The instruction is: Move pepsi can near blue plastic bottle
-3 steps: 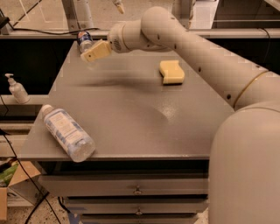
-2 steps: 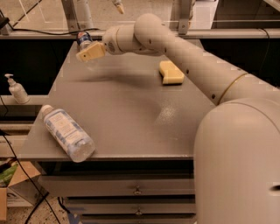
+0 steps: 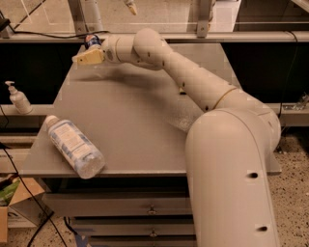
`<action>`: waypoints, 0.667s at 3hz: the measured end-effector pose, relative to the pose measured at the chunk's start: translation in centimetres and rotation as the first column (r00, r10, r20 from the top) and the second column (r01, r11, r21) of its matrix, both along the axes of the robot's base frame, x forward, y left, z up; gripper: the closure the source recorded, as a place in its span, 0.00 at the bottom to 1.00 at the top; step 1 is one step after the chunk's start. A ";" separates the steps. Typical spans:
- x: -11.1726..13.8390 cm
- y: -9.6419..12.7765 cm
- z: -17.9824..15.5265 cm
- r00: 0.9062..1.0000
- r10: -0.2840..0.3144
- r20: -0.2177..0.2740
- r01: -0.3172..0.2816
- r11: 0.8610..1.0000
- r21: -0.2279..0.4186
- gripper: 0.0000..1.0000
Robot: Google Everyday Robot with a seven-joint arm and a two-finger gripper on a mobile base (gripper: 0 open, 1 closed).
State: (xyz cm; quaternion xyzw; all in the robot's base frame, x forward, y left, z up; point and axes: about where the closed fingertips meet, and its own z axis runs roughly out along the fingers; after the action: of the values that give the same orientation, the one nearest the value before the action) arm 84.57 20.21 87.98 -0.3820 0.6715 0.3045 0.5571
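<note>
The pepsi can [image 3: 91,40], dark blue with a silver top, stands upright at the table's far left corner. My gripper [image 3: 87,57] is at that corner, right in front of the can and partly covering its lower half; I cannot tell whether it touches the can. The blue plastic bottle [image 3: 75,146], clear with a white cap and a pale printed label, lies on its side at the near left of the grey table [image 3: 140,125], far from the can.
A small white pump-dispenser bottle [image 3: 18,98] stands on a lower ledge left of the table. My arm [image 3: 193,82] stretches across the table's right and back. A rail with posts [image 3: 77,14] runs behind the table. Drawers [image 3: 152,210] sit below its front edge.
The arm has swung left and its near part now fills the right side of the view, hiding the yellow sponge. The gripper stays by the can at the far left corner.
</note>
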 end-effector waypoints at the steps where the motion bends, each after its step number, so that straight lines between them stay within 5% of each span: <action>1: 0.2 0.2 -0.1 1.000 -0.001 -0.001 0.001 1.000 0.004 0.00; 2: 0.3 0.5 -0.8 1.000 -0.018 -0.019 0.018 1.000 0.008 0.00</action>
State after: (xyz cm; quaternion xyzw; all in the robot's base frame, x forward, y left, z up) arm 84.88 20.69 87.15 -0.3707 0.6789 0.3057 0.5552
